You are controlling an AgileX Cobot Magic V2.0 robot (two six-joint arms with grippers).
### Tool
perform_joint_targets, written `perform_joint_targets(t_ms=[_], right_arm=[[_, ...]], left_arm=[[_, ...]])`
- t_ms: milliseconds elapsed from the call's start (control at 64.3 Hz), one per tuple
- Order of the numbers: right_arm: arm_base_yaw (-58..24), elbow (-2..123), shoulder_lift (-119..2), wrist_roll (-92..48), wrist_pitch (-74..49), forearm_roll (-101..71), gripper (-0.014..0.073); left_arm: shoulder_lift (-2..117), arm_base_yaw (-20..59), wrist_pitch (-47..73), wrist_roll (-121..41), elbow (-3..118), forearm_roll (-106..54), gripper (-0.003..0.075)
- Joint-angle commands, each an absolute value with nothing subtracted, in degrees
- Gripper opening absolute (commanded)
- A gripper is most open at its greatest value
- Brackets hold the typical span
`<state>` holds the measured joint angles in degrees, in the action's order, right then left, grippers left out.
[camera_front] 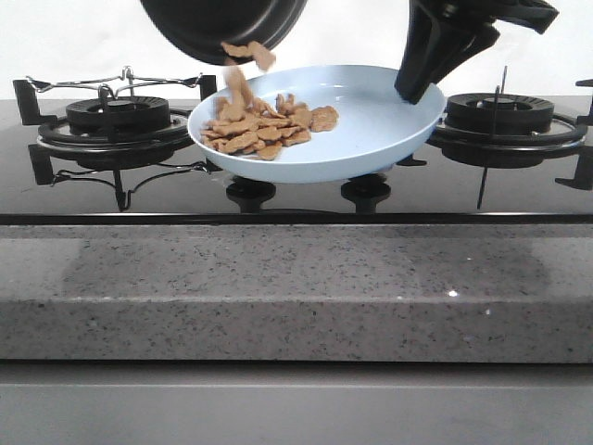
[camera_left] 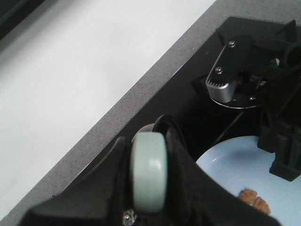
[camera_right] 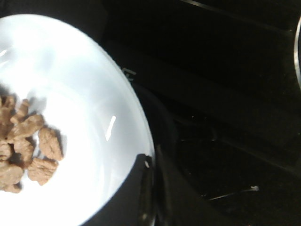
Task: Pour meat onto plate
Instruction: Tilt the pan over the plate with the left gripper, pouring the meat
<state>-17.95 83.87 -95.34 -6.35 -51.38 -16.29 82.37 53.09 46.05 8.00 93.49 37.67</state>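
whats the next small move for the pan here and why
Probably keep the black frying pan tilted a moment longer. Orange-brown meat chunks are heaped on the pale blue round plate, but a few pieces sit at the pan's lip and are falling. The right claw grips the plate's rim, holding it under the stream.

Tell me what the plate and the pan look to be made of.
The plate: glossy pale blue, probably glazed ceramic or melamine; it shows a bright highlight in the right wrist view. The pan: matte black, likely nonstick-coated metal. Its handle: smooth pale green, probably plastic or silicone.
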Motion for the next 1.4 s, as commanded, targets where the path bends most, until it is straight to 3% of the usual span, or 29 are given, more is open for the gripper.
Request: perform_joint_targets(t_ms=[0, 218, 342, 497, 762, 1026, 1166, 1383], right_arm=[[-17.8, 85.3, -92.6, -6.6, -49.1, -17.7, -0.0060], [-17.8, 85.3, -92.6, -6.6, -49.1, -17.7, -0.0060], [-17.8, 85.3, -92.6, -6.6, -49.1, -17.7, -0.0060], [-17.8, 85.3, -92.6, -6.6, -49.1, -17.7, -0.0060], [-17.8, 85.3, -92.6, -6.6, -49.1, -17.7, -0.0060], [-17.8, 85.3, -92.6, -6.6, -49.1, -17.7, -0.0060], [-17.8, 85.3, -92.6, -6.6, -49.1, -17.7, -0.0060], [-17.8, 85.3, -92.6, -6.6, -49.1, -17.7, -0.0060]], left_arm=[[79.9, 54.1, 42.2, 9.9, 95.9, 40.7, 0.0006], [78.4, 52.7, 41.2, 17.2, 95.9, 36.7, 0.0006], [75.7, 46.6, 37.0, 21.1, 95.9, 29.0, -0.0018], [73.9, 32.9, 32.3, 16.9, 95.9, 11.3, -0.0018], [74.8, 8.0, 31.3, -11.2, 90.1, -38.3, -0.0018], [81.9, -14.3, 44.1, -30.1, 82.6, -79.1, -0.0018], [89.1, -19.4, 51.5, -32.7, 81.9, -92.7, -0.0020], [96.2, -19.7, 52.6, -32.7, 81.9, -95.5, -0.0020]])
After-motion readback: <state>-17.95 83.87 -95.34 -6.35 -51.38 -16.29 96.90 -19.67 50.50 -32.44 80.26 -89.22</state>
